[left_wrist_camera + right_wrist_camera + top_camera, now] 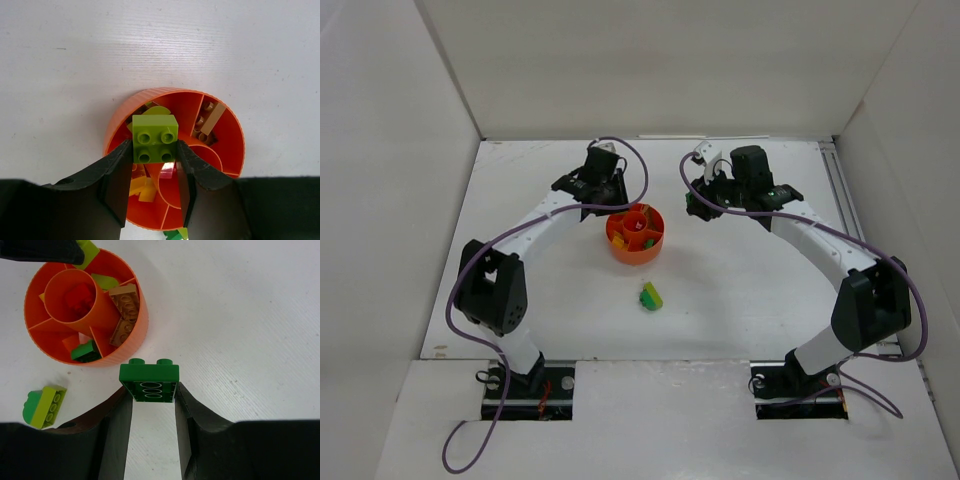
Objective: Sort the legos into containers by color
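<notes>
Left gripper (155,150) is clamped on a lime brick (155,137), which sits between its two fingertips, studs up, over the far-left part of the round orange dish (125,107). Right gripper (150,390) is clamped on a dark green brick (149,380) at its fingertips, over the white table (750,280) right of the dish. A lime-and-green stack (44,404) lies on the table near the dish.

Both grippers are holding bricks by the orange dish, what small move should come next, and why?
Probably open the left gripper and drop its lime brick: it hangs over the orange dish, apparently above the section already holding a lime piece. The right gripper, holding a dark green brick, is beside the dish and can wait.
</notes>
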### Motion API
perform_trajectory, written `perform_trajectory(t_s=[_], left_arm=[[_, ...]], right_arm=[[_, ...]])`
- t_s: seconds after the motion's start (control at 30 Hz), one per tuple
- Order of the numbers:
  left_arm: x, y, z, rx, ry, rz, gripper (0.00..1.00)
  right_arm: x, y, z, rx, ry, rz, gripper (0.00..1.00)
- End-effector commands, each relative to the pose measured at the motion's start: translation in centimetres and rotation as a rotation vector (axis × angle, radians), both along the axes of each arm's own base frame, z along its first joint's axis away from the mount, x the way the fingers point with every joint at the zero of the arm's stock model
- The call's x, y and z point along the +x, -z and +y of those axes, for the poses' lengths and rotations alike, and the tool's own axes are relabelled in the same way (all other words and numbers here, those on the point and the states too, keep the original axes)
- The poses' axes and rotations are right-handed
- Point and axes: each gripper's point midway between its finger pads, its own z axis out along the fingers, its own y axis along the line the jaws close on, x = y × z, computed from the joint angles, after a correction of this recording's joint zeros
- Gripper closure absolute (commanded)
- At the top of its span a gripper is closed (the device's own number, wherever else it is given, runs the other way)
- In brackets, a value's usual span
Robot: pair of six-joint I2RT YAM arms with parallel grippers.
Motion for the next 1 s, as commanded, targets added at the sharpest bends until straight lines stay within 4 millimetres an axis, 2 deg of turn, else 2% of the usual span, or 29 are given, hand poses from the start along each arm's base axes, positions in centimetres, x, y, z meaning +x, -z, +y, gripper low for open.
perform_trajectory(t_s=[0.0,0.2,0.53,0.57,0.6,0.67,0.73,0.77,0.97], left_arm=[[-0.3,-3.8,0.2,-0.044,0.013,-0.083,1.00],[-1.6,-5.5,1.0,-0.062,-0.001,-0.121,1.00],[-4.4,-2.3,2.4,-0.038,-0.043,-0.017,1.00],[-4.5,-3.1,2.5,-0.049,-0.043,-0.037,1.00],[-4.8,-2.5,2.6,-0.042,-0.043,-0.024,1.00],[-5.3,-3.3,2.7,-0.064,-0.043,-0.037,1.00],[-5.8,-2.6,2.9,-0.056,-0.044,-0.022,1.00],[-5.9,-3.0,3.0,-0.062,-0.043,-0.034,1.00],[-6.5,-2.6,3.3,-0.051,-0.044,-0.014,1.00]], right_arm=[[0.2,-2.9,0.2,0.039,-0.018,-0.075,1.00],[0.2,-2.9,0.2,0.039,-0.018,-0.075,1.00],[0.1,-2.5,0.1,0.036,-0.018,-0.066,1.00],[-0.2,-2.9,0.4,0.040,-0.027,-0.074,1.00],[-0.2,-2.9,0.4,0.040,-0.027,-0.074,1.00],[-0.2,-2.9,0.4,0.040,-0.027,-0.074,1.00],[-0.2,-2.9,0.4,0.040,-0.027,-0.074,1.00],[-0.2,-2.9,0.4,0.040,-0.027,-0.074,1.00],[-0.4,-2.9,0.7,0.040,-0.036,-0.074,1.00]])
